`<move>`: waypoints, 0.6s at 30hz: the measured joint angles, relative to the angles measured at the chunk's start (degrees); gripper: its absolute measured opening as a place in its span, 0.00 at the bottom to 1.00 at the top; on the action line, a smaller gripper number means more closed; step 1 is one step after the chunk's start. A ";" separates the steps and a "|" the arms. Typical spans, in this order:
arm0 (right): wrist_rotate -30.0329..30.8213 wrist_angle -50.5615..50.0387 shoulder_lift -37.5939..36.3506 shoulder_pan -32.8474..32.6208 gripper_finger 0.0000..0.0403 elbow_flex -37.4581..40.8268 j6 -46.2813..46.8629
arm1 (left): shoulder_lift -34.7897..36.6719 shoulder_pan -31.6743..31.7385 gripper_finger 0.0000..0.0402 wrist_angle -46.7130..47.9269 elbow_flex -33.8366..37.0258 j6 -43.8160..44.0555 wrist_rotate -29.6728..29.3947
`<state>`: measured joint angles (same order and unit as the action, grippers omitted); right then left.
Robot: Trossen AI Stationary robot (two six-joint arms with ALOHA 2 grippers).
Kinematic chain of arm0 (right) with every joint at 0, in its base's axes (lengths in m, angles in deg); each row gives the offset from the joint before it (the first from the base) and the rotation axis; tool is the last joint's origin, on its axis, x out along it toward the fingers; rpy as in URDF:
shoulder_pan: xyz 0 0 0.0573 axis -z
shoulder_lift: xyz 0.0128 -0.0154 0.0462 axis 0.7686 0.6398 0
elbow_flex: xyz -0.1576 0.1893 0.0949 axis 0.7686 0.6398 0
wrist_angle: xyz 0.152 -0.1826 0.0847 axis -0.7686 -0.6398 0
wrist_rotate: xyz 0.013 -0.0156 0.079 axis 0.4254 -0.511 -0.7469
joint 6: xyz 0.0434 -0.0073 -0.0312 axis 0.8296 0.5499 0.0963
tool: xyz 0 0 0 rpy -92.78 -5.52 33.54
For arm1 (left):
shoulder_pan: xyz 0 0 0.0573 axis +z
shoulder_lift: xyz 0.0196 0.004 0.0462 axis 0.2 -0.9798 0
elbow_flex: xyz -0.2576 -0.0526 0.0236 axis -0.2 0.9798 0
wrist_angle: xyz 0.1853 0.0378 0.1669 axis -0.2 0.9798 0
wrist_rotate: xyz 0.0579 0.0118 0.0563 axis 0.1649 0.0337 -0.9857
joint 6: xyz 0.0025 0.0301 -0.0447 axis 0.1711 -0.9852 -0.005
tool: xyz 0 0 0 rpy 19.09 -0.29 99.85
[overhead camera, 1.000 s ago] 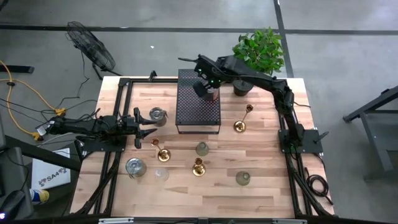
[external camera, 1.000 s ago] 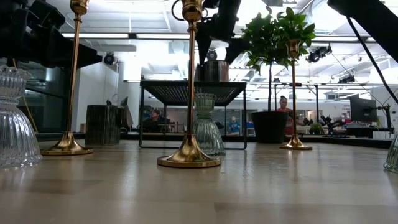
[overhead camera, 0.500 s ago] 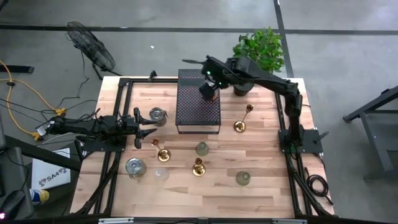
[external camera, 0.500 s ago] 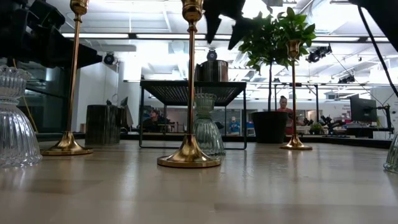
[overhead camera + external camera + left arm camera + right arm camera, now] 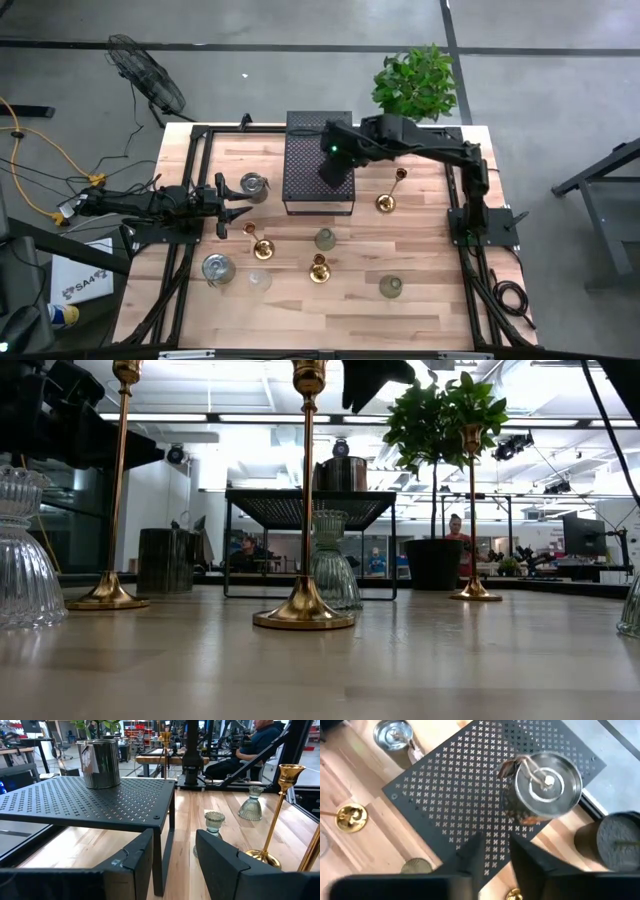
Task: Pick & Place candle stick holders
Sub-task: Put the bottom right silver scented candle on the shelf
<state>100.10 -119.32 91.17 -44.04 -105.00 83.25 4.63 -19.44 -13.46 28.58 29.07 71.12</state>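
A silvery candle stick holder stands on its base on the black perforated box, near the box's far right corner. My right gripper hovers above the box, nearer its middle, open by a narrow gap, with nothing between its fingers. On the table stand three brass holders, two silvery cups and several glass cups. My left gripper waits open at the table's left, pointing at the box.
A potted green plant stands at the far edge, right of the box. A black frame runs along the table's sides. Bare wood lies along the near edge and between the box and the right brass holder.
My right gripper has risen from just above the silvery holder on the box and moved toward the table's near edge. Its fingers have drawn close together. The holder stays upright on the box.
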 joint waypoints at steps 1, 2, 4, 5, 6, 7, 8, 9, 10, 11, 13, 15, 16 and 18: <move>0.61 -0.23 -0.02 -0.46 0.11 0.30 1.25 | 0.00 0.00 0.36 0.00 0.00 0.00 0.00; 1.04 -0.21 -0.11 -0.87 0.06 0.99 2.47 | -0.01 0.00 0.36 0.00 0.00 0.00 0.00; 1.17 0.00 -0.73 -1.66 0.03 3.14 4.30 | 0.00 0.00 0.36 0.00 0.00 0.00 0.00; 1.19 0.52 -1.09 -2.12 0.02 4.45 5.04 | -0.01 0.00 0.36 0.00 0.00 0.00 0.00; 1.30 1.45 -1.76 -2.60 0.01 5.99 5.70 | 0.00 0.00 0.36 0.00 0.00 0.00 0.00; 1.39 2.94 -2.70 -3.06 0.01 7.94 6.21 | 0.00 0.00 0.36 0.00 0.00 0.00 0.00; 1.52 4.89 -3.89 -3.59 0.01 10.25 6.70 | 0.00 0.00 0.36 0.00 0.00 0.00 0.00; 1.49 7.19 -5.10 -4.09 0.01 12.90 7.33 | -0.02 0.00 0.36 0.00 0.00 0.00 0.00; 1.52 9.62 -6.34 -4.57 0.01 15.78 7.86 | -0.02 0.00 0.36 0.00 0.00 0.02 0.00; 1.48 12.05 -7.66 -5.02 0.01 18.65 8.48 | 0.00 -0.02 0.36 -0.01 0.00 0.00 0.00; 1.40 17.59 -10.05 -6.01 0.01 24.77 8.84 | 0.00 0.00 0.36 0.00 0.00 0.00 0.00; 1.57 23.74 -12.67 -6.93 0.01 30.99 8.89 | -0.01 0.00 0.36 0.00 0.00 0.00 0.01; 2.17 26.99 -13.83 -7.44 0.01 33.86 8.92 | -0.01 0.00 0.36 0.00 0.00 0.01 0.00; 3.22 33.44 -15.99 -8.28 0.01 39.40 8.91 | 0.00 -0.01 0.36 0.00 0.00 0.00 0.00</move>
<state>103.32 -85.89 75.18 -52.32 -65.60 92.16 4.63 -19.44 -13.46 28.58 29.07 71.12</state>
